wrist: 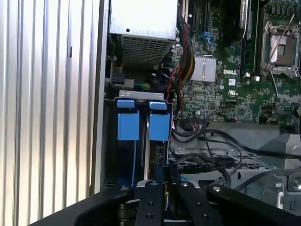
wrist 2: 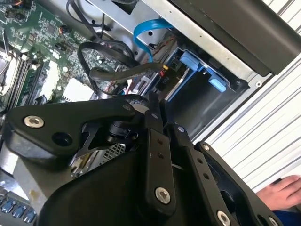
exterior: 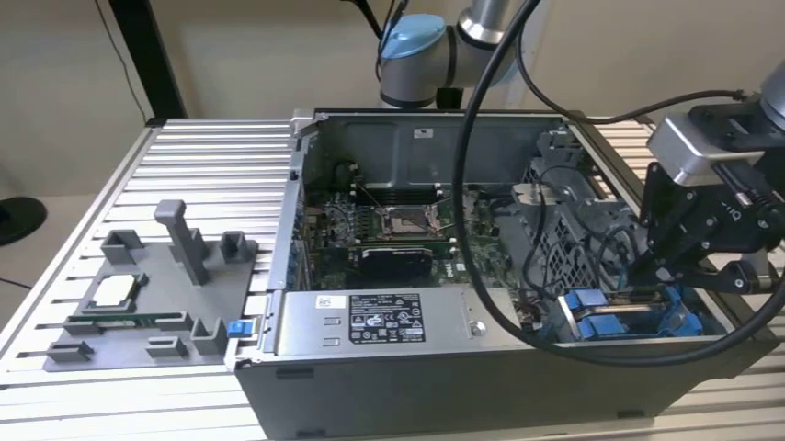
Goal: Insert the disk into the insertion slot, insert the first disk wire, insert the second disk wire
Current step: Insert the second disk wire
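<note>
The black two-fingered gripper [wrist: 164, 188], fingers nearly together around a thin dark cable, is seen just beside the blue-railed dark metal drive slot [wrist: 141, 141] at the open computer case's corner.

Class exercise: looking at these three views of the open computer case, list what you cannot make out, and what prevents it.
First wrist view: shadow hides the inside of the dark grey drive bay with blue rails.
Same view: the black gripper covers where the black cables end.
Second wrist view: the frame edge cuts off a person's hand.
</note>
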`<state>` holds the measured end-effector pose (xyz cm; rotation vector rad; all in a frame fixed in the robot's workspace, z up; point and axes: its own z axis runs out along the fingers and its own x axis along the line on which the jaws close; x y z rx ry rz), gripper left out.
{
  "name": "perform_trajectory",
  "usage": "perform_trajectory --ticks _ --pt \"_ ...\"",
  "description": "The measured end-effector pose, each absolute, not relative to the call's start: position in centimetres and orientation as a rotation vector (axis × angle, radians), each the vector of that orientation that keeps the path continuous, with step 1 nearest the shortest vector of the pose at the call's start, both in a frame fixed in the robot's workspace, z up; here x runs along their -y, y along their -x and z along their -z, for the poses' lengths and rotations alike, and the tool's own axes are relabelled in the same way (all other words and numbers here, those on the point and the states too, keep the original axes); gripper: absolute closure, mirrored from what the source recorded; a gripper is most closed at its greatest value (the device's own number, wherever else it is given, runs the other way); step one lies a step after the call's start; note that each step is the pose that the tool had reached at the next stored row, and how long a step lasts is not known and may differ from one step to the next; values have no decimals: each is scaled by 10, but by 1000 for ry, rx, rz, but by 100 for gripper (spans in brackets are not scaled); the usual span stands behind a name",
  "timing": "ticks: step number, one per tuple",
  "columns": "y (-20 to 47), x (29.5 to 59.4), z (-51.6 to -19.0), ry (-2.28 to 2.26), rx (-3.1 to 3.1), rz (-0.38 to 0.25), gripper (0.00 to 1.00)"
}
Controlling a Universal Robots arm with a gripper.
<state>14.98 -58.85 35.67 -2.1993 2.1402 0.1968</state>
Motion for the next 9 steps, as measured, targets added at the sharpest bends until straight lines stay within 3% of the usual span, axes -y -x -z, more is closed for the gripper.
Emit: perform_trajectory --ticks 9 --pt "-150 589 -356 2194 -2145 -196 100"
